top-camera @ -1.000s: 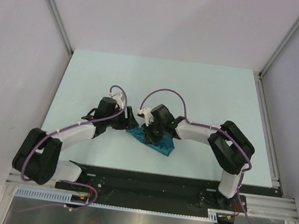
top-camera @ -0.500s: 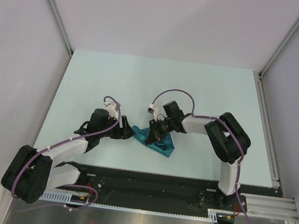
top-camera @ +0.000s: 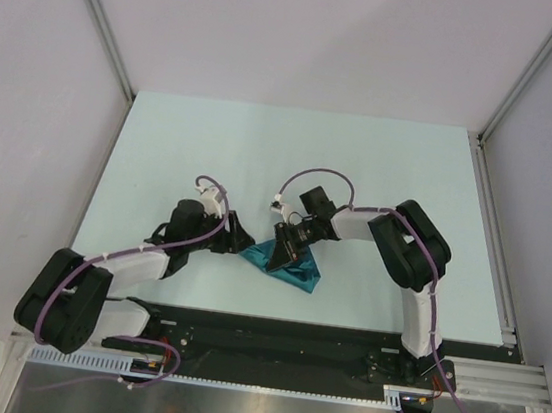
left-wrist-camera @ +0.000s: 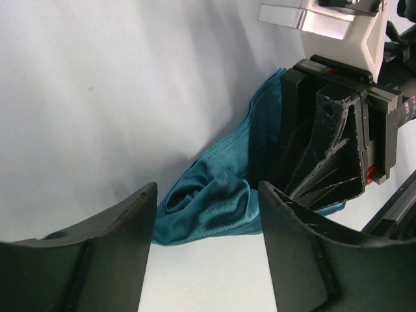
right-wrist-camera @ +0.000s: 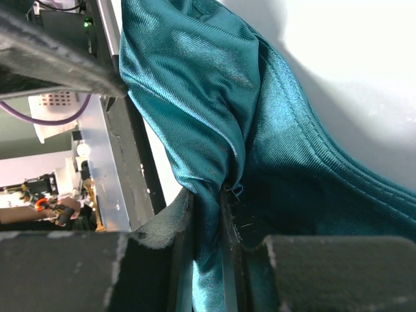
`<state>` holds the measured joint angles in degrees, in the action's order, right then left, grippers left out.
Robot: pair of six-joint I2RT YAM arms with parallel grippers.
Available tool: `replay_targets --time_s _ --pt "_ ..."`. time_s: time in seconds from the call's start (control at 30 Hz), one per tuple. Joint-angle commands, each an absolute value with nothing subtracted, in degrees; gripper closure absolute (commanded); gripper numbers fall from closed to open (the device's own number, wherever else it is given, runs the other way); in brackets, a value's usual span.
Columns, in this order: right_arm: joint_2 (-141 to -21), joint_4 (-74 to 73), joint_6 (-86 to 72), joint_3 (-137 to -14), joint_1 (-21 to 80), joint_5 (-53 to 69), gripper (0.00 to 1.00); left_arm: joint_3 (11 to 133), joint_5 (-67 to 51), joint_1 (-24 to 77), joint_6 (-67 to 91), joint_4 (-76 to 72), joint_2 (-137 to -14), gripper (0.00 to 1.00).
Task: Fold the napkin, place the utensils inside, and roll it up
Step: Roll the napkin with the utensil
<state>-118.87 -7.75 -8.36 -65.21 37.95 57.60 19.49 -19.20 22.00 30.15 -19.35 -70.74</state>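
Note:
The teal napkin [top-camera: 289, 266] lies bunched on the table near the front edge. My right gripper [top-camera: 282, 247] stands over its left part, shut on a raised fold of the cloth; the right wrist view shows the napkin [right-wrist-camera: 195, 97] pinched between the jaws of that gripper [right-wrist-camera: 208, 205]. My left gripper [top-camera: 241, 237] is open just left of the napkin's left corner. In the left wrist view the crumpled napkin [left-wrist-camera: 214, 201] lies just beyond its spread fingertips [left-wrist-camera: 146, 201], with the right gripper [left-wrist-camera: 338, 143] behind. The spoon is out of sight.
The pale table [top-camera: 292, 158] is walled by grey panels left, right and back. A black rail [top-camera: 269, 342] with the arm bases runs along the near edge, close to the napkin.
My left gripper has stayed about where it was and sits low, left of the napkin. My right wrist has turned over the cloth and bunched its left part up.

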Motion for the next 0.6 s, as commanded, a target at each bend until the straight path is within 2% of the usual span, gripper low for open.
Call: replay_targets --time_s 0.0,0.17,0.33,0.43,0.47,0.53,0.57 --pt "-123.05 -17.31 -7.03 -63.63 39.46 57.13 0.91 19.34 -20.83 21.88 31.2 -25.57 -72.59 0.37" --pt "-123.49 -17.58 -6.94 -63.9 39.29 57.22 0.91 19.07 -22.93 22.15 32.16 -28.21 -75.67 0.47" --pt "-123.84 -17.49 -6.94 -63.98 38.76 57.22 0.91 17.67 -24.17 23.11 32.43 -29.53 -76.47 0.51" --pt "-123.84 -17.49 -7.03 -64.16 38.58 57.22 0.91 16.88 -24.17 23.38 32.43 -30.32 -77.16 0.62" --pt "-123.75 -17.4 -7.12 -64.25 38.58 57.39 0.91 16.96 -24.17 23.47 32.26 -30.32 -77.52 0.7" --pt "-123.23 -17.49 -7.47 -64.34 38.5 56.78 0.9 17.66 -23.56 23.47 32.26 -29.45 -79.53 0.82" --pt "-122.53 -17.66 -7.38 -64.51 38.32 56.69 0.9 18.1 -23.29 23.47 31.99 -27.79 -80.15 0.92"
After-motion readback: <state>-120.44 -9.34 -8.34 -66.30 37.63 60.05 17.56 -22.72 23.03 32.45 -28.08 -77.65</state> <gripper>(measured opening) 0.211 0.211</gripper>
